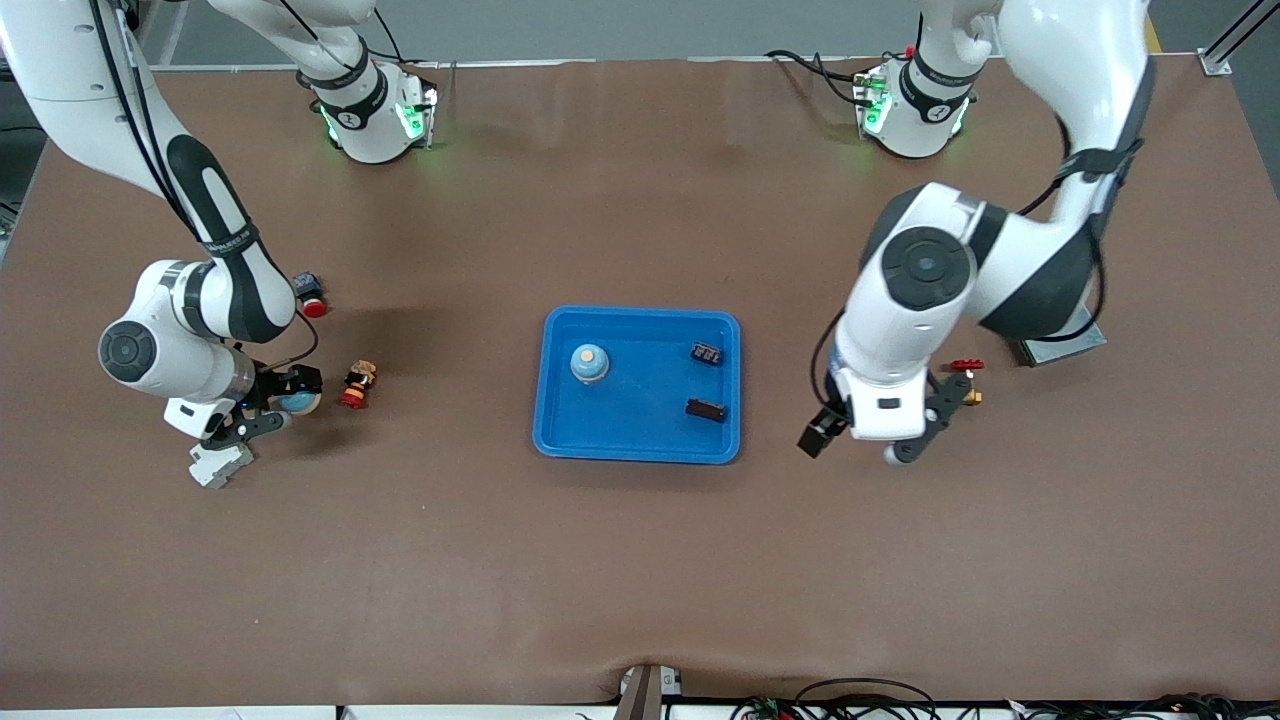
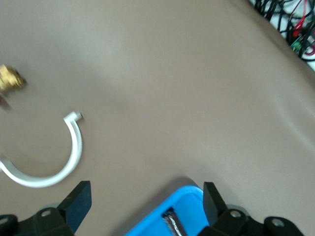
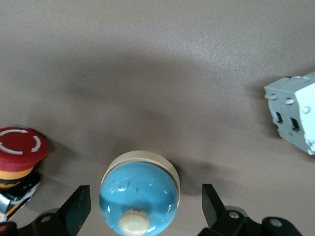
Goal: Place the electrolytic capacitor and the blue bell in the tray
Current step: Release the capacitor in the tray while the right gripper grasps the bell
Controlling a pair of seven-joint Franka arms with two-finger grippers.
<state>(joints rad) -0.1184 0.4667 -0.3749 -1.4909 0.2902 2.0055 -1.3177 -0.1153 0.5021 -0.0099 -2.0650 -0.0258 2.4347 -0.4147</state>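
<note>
Grey block [image 1: 222, 463] by right gripper [image 1: 283, 402]; blue bell [image 3: 139, 199] upright between its spread, unclamped fingers. Left gripper [image 1: 865, 445] waits beside tray [image 1: 560, 440], fingers apart.

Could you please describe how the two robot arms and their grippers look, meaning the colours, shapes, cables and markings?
Both arms have glossy white rounded shells with black joint bands and round dark-grey joint caps. Green lights glow at both bases, and thin black cables run along the links. The left gripper and the right gripper are black, each with two dark wedge-shaped fingers; the black band on the right arm carries small white lettering.
</note>
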